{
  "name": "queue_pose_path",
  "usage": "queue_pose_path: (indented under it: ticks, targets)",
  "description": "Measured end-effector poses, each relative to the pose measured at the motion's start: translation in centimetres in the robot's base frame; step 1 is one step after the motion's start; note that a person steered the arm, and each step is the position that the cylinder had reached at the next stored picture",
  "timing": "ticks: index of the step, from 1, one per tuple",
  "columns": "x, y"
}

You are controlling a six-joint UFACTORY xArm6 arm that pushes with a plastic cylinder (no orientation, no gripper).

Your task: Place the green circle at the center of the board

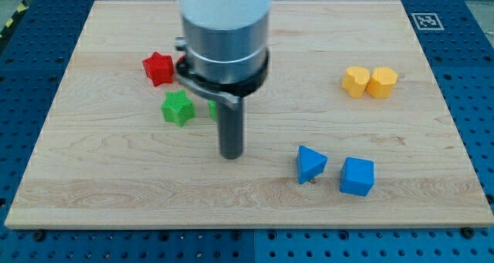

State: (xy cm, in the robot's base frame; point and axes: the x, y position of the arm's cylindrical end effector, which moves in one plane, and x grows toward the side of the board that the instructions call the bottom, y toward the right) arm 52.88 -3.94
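The green circle point(212, 109) shows only as a thin green sliver at the left edge of my rod; most of it is hidden behind the rod. My tip point(231, 155) rests on the wooden board point(116, 186) just below and right of that sliver, near the board's middle. A green star point(177, 108) lies to the left of the rod.
A red star point(158, 68) lies at the upper left, with another red piece point(181, 62) partly hidden by the arm. Two yellow blocks point(356, 82) point(382, 82) sit together at the right. A blue triangle point(310, 163) and a blue cube point(356, 177) lie at the lower right.
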Motion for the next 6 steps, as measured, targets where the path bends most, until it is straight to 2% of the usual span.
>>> queue_pose_path:
  ticks: [1,3,6]
  targets:
    - [-0.7,-1.9]
    - [-5.8,-0.9]
    - [-8.7,-3.7]
